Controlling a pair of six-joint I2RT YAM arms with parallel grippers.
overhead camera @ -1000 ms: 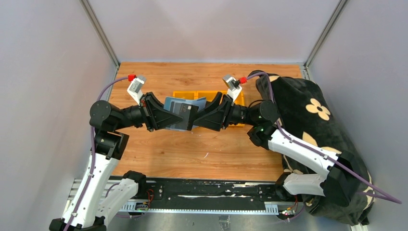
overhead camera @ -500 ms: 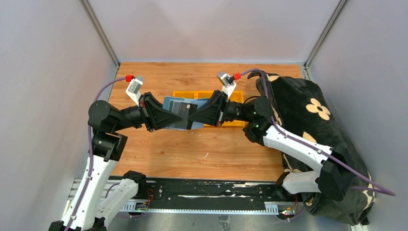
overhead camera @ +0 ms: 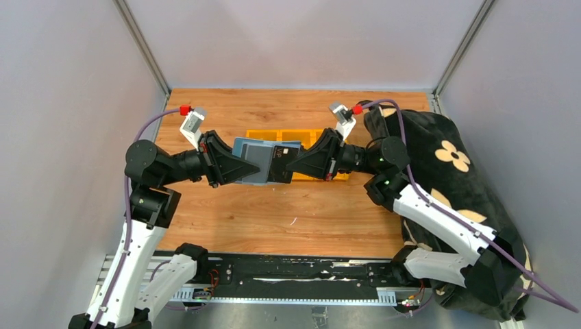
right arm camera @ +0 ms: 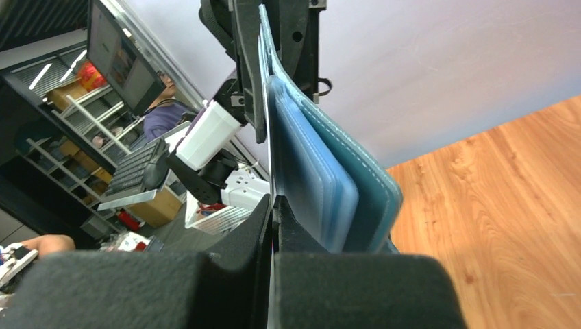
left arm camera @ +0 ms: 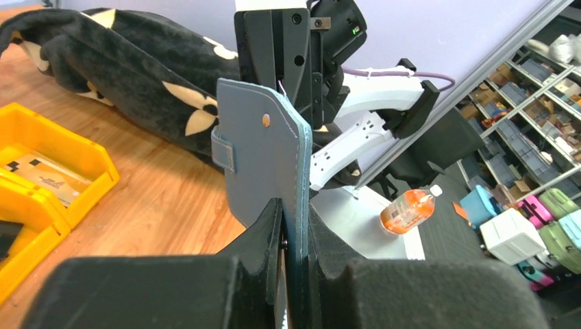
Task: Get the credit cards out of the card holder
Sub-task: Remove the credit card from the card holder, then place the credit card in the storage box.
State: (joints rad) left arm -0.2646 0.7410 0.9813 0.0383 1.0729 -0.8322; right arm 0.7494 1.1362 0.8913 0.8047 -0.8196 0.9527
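Left gripper [overhead camera: 241, 168] is clamping the card holder [overhead camera: 255, 155] in mid-air above the table [overhead camera: 274, 216], pocket side facing right toward the right gripper [overhead camera: 293, 164]. That one, half open a second ago, is now pinching a dark credit card [overhead camera: 281, 159] and pulling back rightward, sliding it partly out.

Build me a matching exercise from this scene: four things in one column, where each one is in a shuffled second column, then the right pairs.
Column one:
1. card holder
2. dark grey card
3. yellow bins
4. black flowered blanket

Column two:
a. on the table, behind both grippers
b. pinched by the left gripper, held off the table
c. heaped along the table's right side
d. pinched by the right gripper, sticking out of the card holder

Pairs: 1-b, 2-d, 3-a, 4-c.
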